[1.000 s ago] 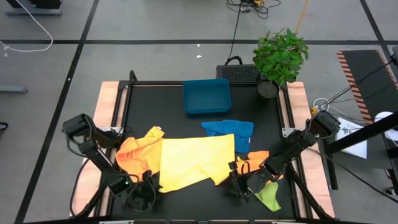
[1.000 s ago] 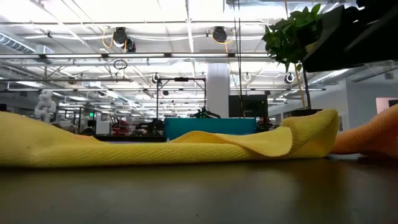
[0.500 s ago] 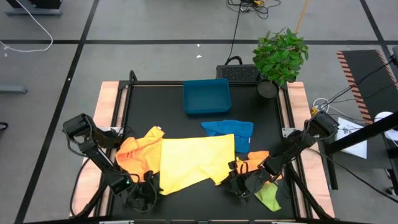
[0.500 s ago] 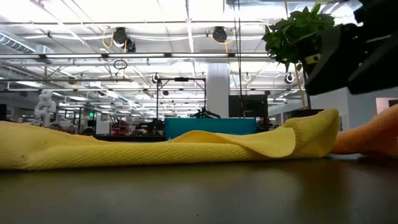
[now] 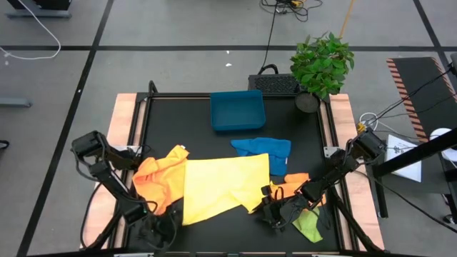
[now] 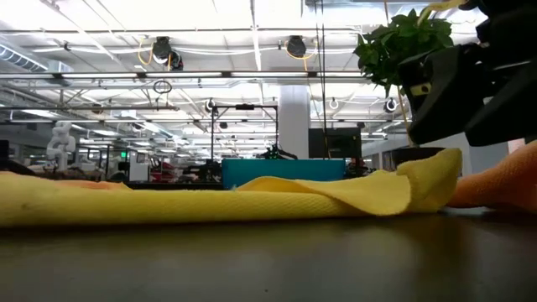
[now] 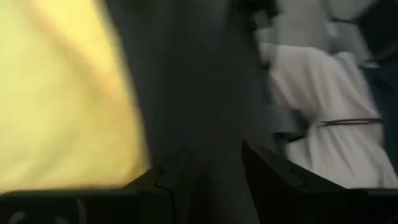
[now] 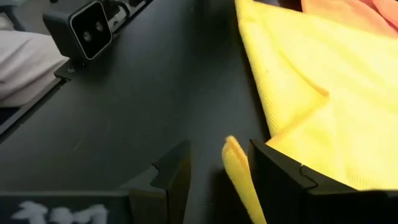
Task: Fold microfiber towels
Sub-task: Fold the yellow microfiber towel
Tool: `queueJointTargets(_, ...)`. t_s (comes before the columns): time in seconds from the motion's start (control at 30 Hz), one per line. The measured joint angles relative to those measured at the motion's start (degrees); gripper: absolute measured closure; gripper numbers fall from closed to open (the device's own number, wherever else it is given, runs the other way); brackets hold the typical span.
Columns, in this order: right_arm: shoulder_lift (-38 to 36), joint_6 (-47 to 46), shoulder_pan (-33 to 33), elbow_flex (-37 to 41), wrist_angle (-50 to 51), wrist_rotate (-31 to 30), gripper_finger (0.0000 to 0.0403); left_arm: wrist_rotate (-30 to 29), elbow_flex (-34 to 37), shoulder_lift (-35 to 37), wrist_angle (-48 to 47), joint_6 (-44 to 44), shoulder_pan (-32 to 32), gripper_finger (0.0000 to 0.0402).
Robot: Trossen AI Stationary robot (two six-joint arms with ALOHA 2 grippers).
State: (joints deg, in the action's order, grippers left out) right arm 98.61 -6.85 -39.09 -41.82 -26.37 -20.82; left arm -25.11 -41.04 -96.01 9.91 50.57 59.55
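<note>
A pale yellow towel (image 5: 221, 187) lies spread at mid-table. An orange-yellow towel (image 5: 157, 178) sits crumpled at its left and a blue towel (image 5: 264, 150) behind it. An orange bit (image 5: 294, 180) and a lime green towel (image 5: 308, 225) lie at the right. My left gripper (image 5: 168, 223) is at the yellow towel's near left corner. Its fingers stand apart (image 7: 208, 165) over bare table, with yellow cloth (image 7: 68, 93) beside one of them. My right gripper (image 5: 265, 208) is open at the near right corner, where a raised edge (image 8: 233, 165) stands between its fingers. My left gripper is next to the yellow towel's near left corner, but I cannot tell whether it touches the cloth. My right gripper slants down from the table's right. One finger (image 8: 283, 180) lies against the raised edge of the yellow towel's near right corner (image 6: 432, 172). The other finger (image 8: 174, 171) stands clear of it. The towel rests on the table.
A rigid blue tray (image 5: 237, 111) stands at the far middle and a potted plant (image 5: 321, 64) at the far right corner. A small camera (image 8: 87, 28) sits at the table's near edge. Bare black table shows on the far left and along the near edge.
My right gripper has come down toward the yellow towel's raised near right corner, and the fold there has spread a little. My left gripper has turned at the wrist. The towel's left part now lies flatter, so orange cloth shows behind it.
</note>
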Motion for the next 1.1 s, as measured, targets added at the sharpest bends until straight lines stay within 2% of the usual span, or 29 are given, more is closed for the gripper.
queueJointTargets(0.17, 0.0, 0.0, 0.0, 0.0, -0.1, 0.0, 0.0252, -0.3, 0.0, 0.0, -0.1, -1.5, 1.2, 0.0263)
queueJointTargets(0.5, 0.0, 0.0, 0.0, 0.0, -0.4, -0.1, 0.0252, -5.1, 0.0, 0.0, -12.8, 8.9, 1.2, 0.0263)
queueJointTargets(0.7, 0.0, 0.0, 0.0, 0.0, -0.4, -0.1, 0.0252, -5.5, 0.0, 0.0, -13.1, 9.1, 1.2, 0.0263)
queueJointTargets(0.9, 0.0, 0.0, 0.0, 0.0, -0.8, -0.1, 0.0252, -9.2, 0.0, -0.1, -11.9, 8.1, 0.6, 0.0263)
queueJointTargets(1.1, 0.0, 2.2, -0.8, 0.0, -6.1, 1.5, 0.0252, -6.6, 0.0, -2.0, -10.7, 7.6, -1.5, 0.0263)
